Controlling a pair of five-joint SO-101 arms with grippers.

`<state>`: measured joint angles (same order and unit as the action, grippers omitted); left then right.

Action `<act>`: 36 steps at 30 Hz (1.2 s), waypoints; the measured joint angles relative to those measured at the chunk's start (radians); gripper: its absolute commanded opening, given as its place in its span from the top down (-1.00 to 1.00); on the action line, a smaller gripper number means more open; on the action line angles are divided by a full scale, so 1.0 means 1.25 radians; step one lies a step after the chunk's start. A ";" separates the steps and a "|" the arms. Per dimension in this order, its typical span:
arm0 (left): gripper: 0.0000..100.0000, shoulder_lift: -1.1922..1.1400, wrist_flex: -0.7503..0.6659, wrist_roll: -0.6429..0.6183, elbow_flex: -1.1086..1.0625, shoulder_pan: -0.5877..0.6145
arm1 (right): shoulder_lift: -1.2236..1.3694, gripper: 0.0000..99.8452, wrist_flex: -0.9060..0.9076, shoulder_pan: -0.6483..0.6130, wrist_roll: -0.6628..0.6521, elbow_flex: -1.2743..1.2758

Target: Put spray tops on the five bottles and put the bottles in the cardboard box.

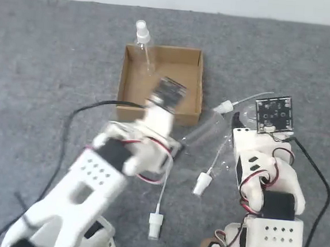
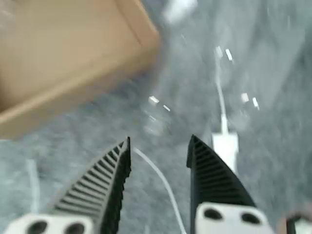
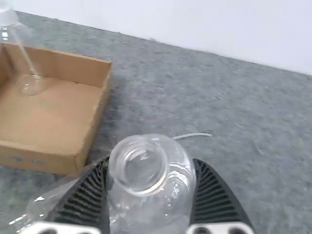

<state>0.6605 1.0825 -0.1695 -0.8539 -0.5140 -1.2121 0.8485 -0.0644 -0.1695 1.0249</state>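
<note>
A clear bottle with a white spray top (image 1: 142,40) stands in the far corner of the cardboard box (image 1: 184,73), and appears as the capped bottle (image 3: 19,58) in the box (image 3: 53,112). My right gripper (image 3: 151,168) is shut on an upright, open-necked clear bottle (image 3: 146,170); from above, the right gripper (image 1: 246,123) is right of the box. Another clear bottle (image 1: 206,128) lies beside the box's near right corner. My left gripper (image 2: 160,146) is open just above the carpet near that corner (image 2: 146,39), with a thin white tube (image 2: 163,183) passing between its fingers.
Three loose spray tops lie on the grey carpet: one (image 1: 202,183) just right of the box, one between the arms, also seen as a white top (image 2: 225,144), and one (image 1: 155,224) nearer the arm bases. A black cable (image 1: 91,108) runs left of the box.
</note>
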 measured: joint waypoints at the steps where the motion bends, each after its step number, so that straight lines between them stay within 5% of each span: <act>1: 0.64 -0.033 -0.007 0.000 -0.001 -0.026 | 0.000 0.99 0.000 0.005 0.000 0.000; 15: 0.64 -0.339 -0.136 -0.072 -0.001 -0.233 | 0.000 0.99 -0.022 0.069 0.047 0.000; 24: 0.67 -0.417 -0.218 -0.153 -0.001 -0.273 | 0.000 0.99 -0.022 0.069 0.049 0.000; 36: 0.94 -0.539 -0.115 -0.168 0.101 -0.276 | 0.000 0.99 -0.022 0.069 0.049 0.000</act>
<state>-0.0130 0.9383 -0.3798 -0.7281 -0.8592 -1.2121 0.8209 0.0215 -0.1082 1.0249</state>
